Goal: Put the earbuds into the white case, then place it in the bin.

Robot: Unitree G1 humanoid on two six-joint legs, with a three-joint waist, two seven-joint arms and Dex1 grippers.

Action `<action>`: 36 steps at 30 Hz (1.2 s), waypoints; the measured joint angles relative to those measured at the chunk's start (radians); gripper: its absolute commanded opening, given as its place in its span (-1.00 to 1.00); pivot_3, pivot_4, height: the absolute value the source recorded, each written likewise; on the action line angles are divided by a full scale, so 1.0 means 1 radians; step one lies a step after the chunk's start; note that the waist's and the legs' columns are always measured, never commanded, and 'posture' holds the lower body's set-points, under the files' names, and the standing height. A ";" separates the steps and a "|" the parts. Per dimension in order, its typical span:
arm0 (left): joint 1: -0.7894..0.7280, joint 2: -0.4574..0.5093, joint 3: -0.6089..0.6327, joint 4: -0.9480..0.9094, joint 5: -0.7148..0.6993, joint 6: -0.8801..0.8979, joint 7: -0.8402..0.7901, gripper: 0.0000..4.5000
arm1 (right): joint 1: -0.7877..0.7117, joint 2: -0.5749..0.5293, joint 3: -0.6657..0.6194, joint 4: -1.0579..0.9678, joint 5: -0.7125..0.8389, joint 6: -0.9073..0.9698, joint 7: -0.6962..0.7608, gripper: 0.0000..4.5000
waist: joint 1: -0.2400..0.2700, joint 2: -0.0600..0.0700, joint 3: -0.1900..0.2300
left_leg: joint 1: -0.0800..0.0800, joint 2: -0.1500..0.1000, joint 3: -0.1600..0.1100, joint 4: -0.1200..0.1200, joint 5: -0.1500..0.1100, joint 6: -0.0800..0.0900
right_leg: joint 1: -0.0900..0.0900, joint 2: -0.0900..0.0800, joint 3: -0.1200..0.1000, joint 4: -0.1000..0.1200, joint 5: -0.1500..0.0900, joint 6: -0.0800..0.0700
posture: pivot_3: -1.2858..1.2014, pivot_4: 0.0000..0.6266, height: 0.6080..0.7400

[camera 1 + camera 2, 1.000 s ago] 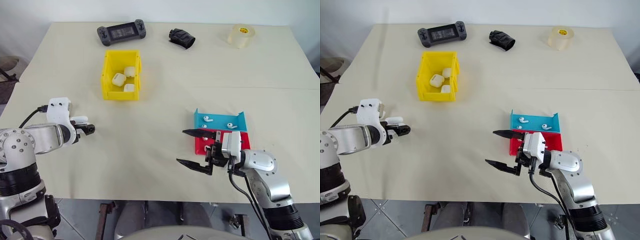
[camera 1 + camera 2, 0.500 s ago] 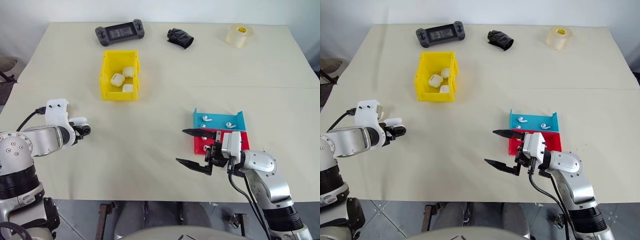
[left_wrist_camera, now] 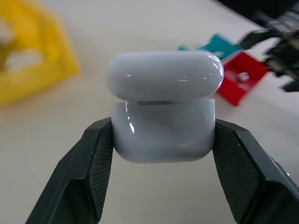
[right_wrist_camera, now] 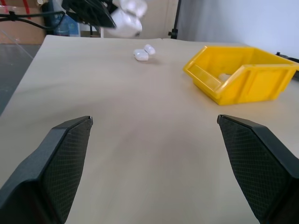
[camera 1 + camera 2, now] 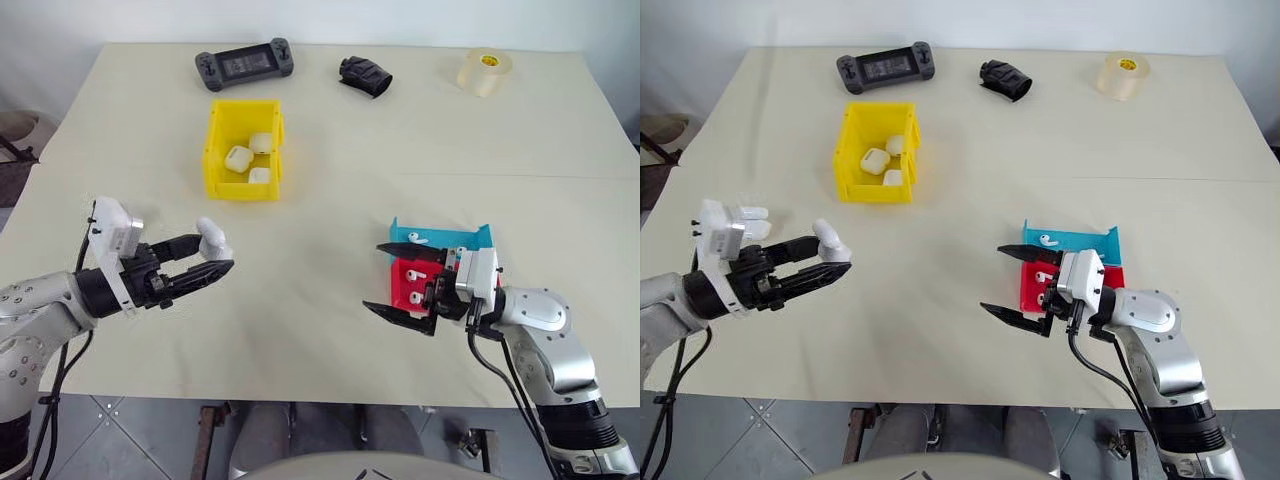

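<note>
Cream bench (image 5: 330, 150), left claw (image 5: 213, 256) clamping white case (image 3: 163, 105), right claw (image 5: 400, 282) wide beside trays, yellow bin (image 5: 243, 150) behind.

The 2 head views look down over the whole table (image 5: 300, 320); the right wrist view looks level across it, the left one down at it, and both share the yellow bin (image 4: 243, 77).

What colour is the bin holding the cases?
Bright yellow; the bin shows best in the left eye view.
</note>
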 measured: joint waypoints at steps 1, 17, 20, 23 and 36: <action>-0.016 -0.024 -0.033 0.023 0.021 -0.042 -0.040 0.24 | 0.006 -0.009 -0.013 -0.003 0.000 0.006 -0.007 1.00 | 0.001 0.000 0.000 | 0.000 0.000 0.000 0.000 0.000 0.000 | 0.000 0.000 0.000 0.000 0.000 0.000 | 0.03 -0.52 1.00; -0.176 -0.452 -0.344 0.355 0.297 -0.632 -0.292 0.24 | 0.314 -0.129 -0.310 -0.155 0.043 0.091 -0.106 1.00 | 0.004 0.001 -0.001 | 0.000 0.000 -0.002 0.006 -0.001 0.004 | 0.004 0.002 -0.003 0.002 0.001 0.002 | 0.03 -0.52 1.00; -0.194 -0.553 -0.382 0.446 0.300 -0.721 -0.350 0.24 | 0.431 -0.162 -0.416 -0.158 0.044 0.105 -0.095 1.00 | 0.020 0.002 -0.001 | 0.001 -0.001 -0.001 0.008 -0.002 0.005 | 0.007 0.002 -0.003 -0.001 0.002 0.004 | 0.03 -0.52 1.00; -0.210 -0.611 -0.412 0.491 0.300 -0.765 -0.374 0.24 | 0.495 -0.175 -0.499 -0.159 0.046 0.099 -0.074 1.00 | 0.021 0.001 -0.001 | 0.003 -0.001 -0.002 0.009 -0.002 0.006 | 0.011 0.002 -0.003 -0.003 0.003 0.005 | 0.03 -0.52 1.00; -0.243 -0.677 -0.586 0.406 0.277 -0.618 -0.441 0.24 | 0.750 -0.252 -0.839 -0.146 0.075 0.149 0.096 1.00 | 0.023 0.003 -0.002 | 0.003 -0.001 -0.002 0.008 -0.003 0.008 | 0.015 0.002 -0.002 -0.010 0.004 0.007 | 0.03 -0.52 1.00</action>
